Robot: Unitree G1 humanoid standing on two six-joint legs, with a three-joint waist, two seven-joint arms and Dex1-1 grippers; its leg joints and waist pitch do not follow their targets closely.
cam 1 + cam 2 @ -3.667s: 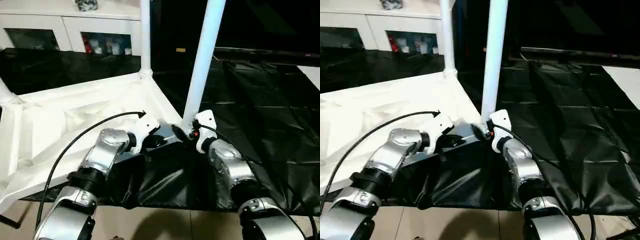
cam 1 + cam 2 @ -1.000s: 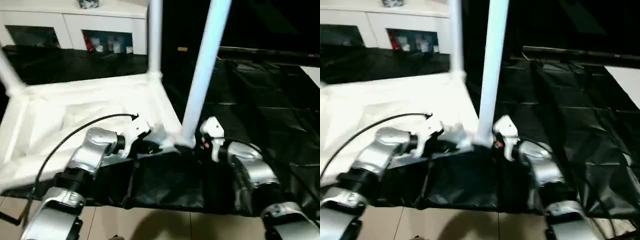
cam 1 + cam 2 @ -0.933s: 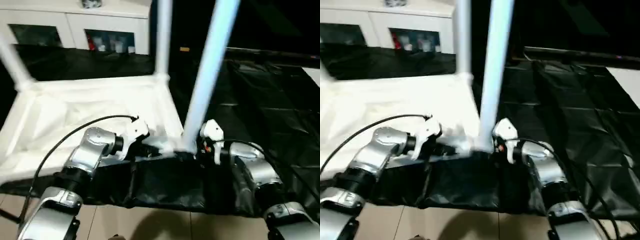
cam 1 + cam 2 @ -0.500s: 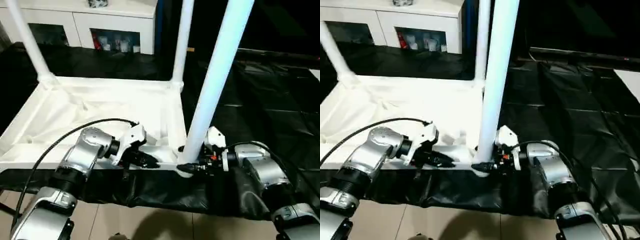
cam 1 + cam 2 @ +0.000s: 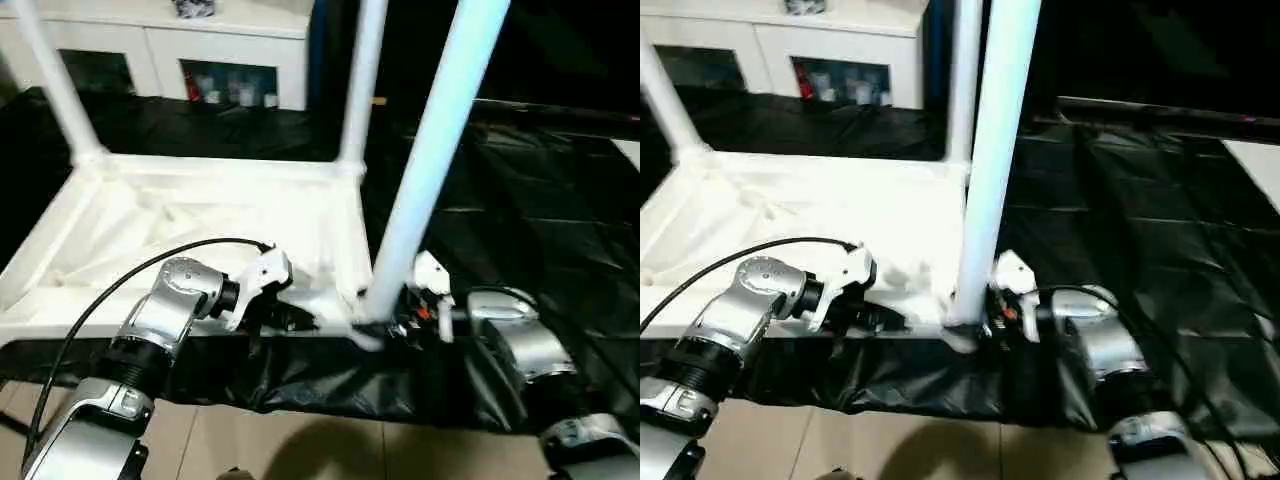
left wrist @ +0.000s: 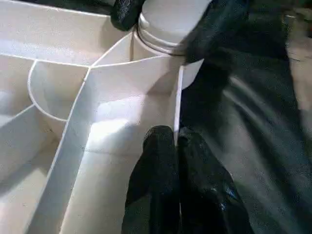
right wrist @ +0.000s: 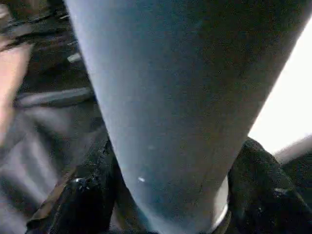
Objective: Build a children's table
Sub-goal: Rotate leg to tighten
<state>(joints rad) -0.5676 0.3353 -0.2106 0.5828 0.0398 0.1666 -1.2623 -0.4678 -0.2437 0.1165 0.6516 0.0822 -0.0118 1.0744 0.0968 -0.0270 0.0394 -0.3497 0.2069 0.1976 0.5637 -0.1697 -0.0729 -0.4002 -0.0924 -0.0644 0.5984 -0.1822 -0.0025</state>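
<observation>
White kids' table top (image 5: 190,215) lies upside down, ribbed underside up, on black-covered work table (image 5: 540,220), taking the left half of the head view, from about 9 o'clock to centre. Three legs seen standing in corner sockets: far-left leg (image 5: 50,80) at approx 10 o'clock, far-right leg (image 5: 362,85) at 12, near-right leg (image 5: 435,160) just right of centre, all upright and running off the top edge. Near rim of top sits at the work table's front edge. Left gripper (image 6: 176,146) at the near rim, just left of the near-right socket; wrist cam shows its two black fingers pressed together w/ the thin white rim wall pinched between them. Right gripper (image 7: 168,195) at base of near-right leg, approx 4 o'clock from centre; wrist cam shows the fingers (image 7: 83,195) spread either side of the leg, touching it on both sides, clamped on its low end just above the socket. White cabinet (image 5: 230,50) w/ glass doors behind, at 11 o'clock. Pale floor (image 5: 300,445) along the bottom.
</observation>
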